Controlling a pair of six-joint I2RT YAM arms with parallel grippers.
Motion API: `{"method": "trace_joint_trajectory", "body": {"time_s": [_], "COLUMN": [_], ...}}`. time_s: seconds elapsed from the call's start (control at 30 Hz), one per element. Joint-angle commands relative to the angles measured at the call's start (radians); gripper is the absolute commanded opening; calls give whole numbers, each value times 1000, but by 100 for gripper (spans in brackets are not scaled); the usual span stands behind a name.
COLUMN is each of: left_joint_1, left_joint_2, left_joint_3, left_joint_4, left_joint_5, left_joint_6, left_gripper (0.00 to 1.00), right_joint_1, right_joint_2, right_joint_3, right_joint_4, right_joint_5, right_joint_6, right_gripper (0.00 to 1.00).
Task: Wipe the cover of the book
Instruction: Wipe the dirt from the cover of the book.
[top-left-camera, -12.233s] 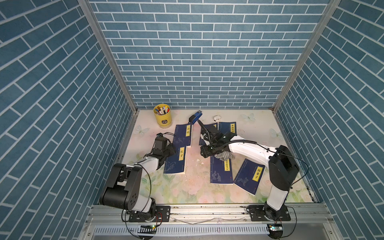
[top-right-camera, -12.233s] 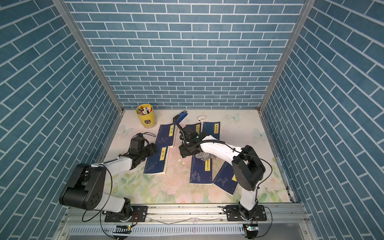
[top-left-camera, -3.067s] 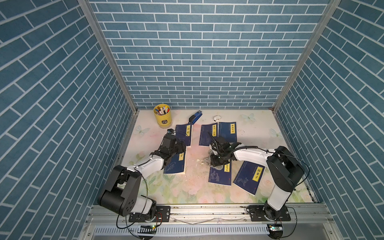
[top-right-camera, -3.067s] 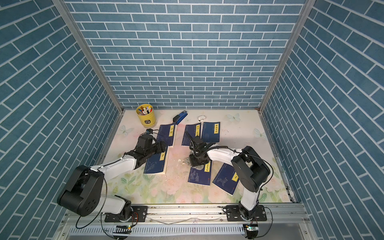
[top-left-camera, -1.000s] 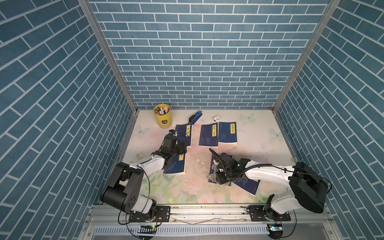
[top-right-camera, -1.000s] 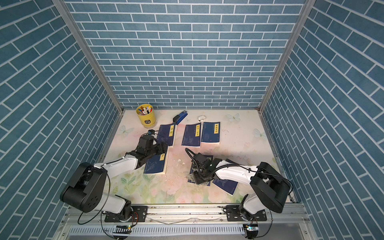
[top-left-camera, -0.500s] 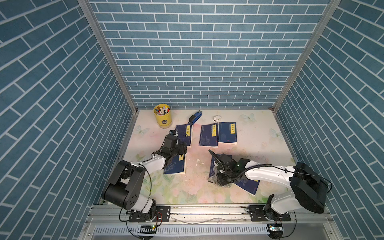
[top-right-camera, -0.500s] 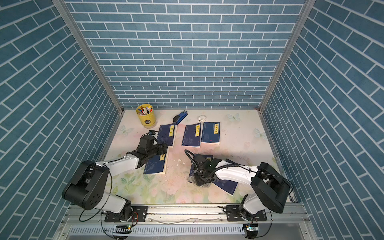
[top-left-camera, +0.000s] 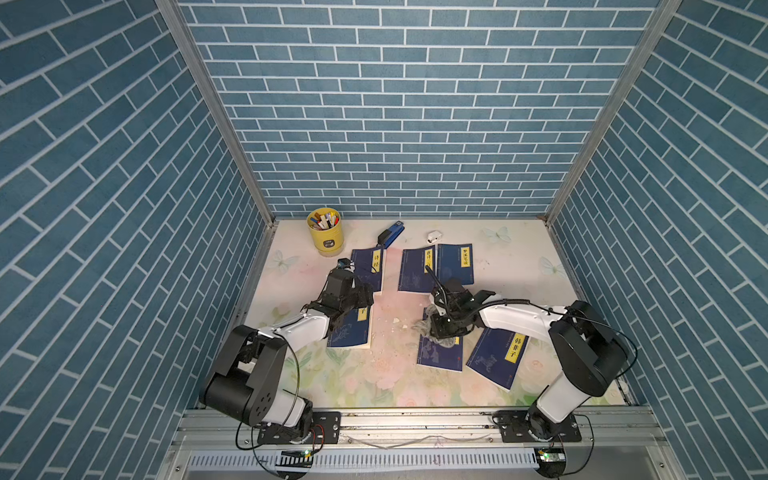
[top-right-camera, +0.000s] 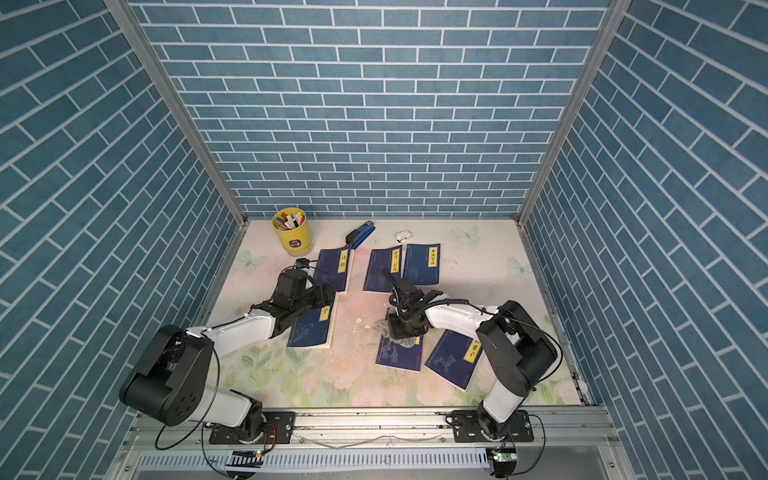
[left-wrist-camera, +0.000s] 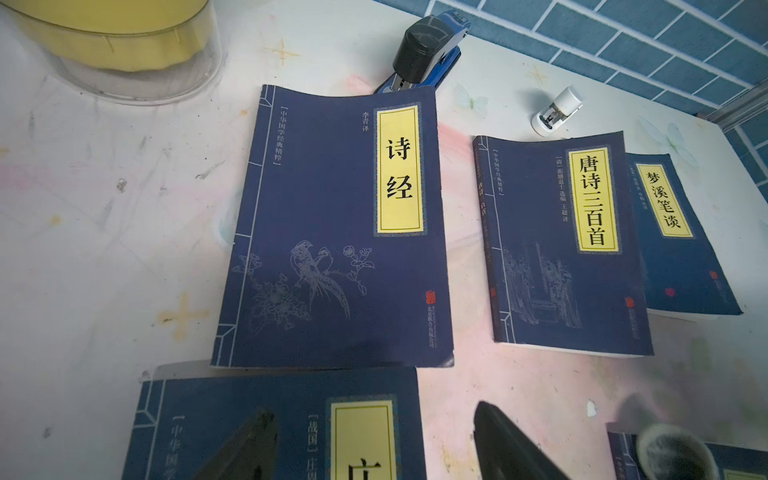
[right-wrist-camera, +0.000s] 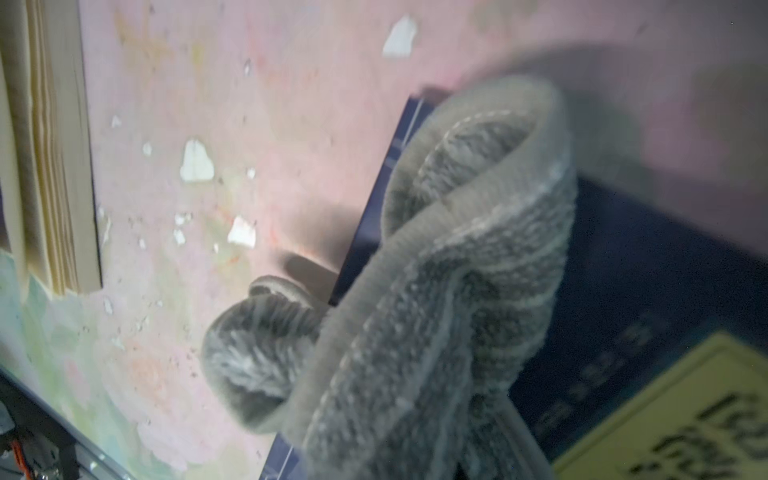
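cloth (right-wrist-camera: 436, 291): grey terry towelling, ribbed loops, fuzzy, matt
book cover (right-wrist-camera: 644, 257): navy paper, smooth, faint sheen; yellow label
table (right-wrist-camera: 174, 95): floral print, scuffed, flaked white chips
stapler (left-wrist-camera: 424, 45): black plastic, glossy blue body
pen cup (left-wrist-camera: 116, 37): yellow plastic, clear base

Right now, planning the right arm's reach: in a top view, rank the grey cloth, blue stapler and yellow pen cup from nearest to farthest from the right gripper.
1. grey cloth, held in the right gripper, over a book near the front.
2. blue stapler, at the back, near the middle.
3. yellow pen cup, back left corner.
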Motion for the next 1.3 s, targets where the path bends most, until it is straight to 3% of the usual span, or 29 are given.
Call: {"method": "trace_joint_trajectory", "body": {"time_s": [0.0, 0.2, 0.37, 0.53, 0.77, 0.87, 1.03, 1.27], "left_joint_1": [-5, -4, -5, -7, -18, -24, -33, -79], "left_joint_2": [-15, -14, 2, 39, 85, 81, 78, 87], "left_joint_3": [13, 21, 27, 40, 71, 65, 58, 56], "left_joint_4": [-14, -2, 7, 39, 43, 43, 48, 61], "left_joint_5": [-3, 7, 15, 36, 49, 47, 50, 49], "left_joint_6": [10, -1, 0, -18, -14, -15, -18, -28], "left_gripper": [79, 79, 79, 79, 79, 79, 79, 79], "right_joint_1": [-27, -31, 23, 152, 181, 154, 11, -106], "right_joint_2": [119, 131, 1, -114, -248, -275, -255, -140], "right_joint_3": [16, 23, -102, -207, -291, -310, -312, -191], "right_joint_4": [-76, -77, -105, -157, -225, -229, -206, -135], "right_joint_5": [107, 88, 126, 161, 202, 211, 250, 280], "right_joint_6": [-89, -73, 20, 170, 277, 278, 217, 110], "right_gripper": [19, 19, 18, 18, 18, 18, 18, 18]}}
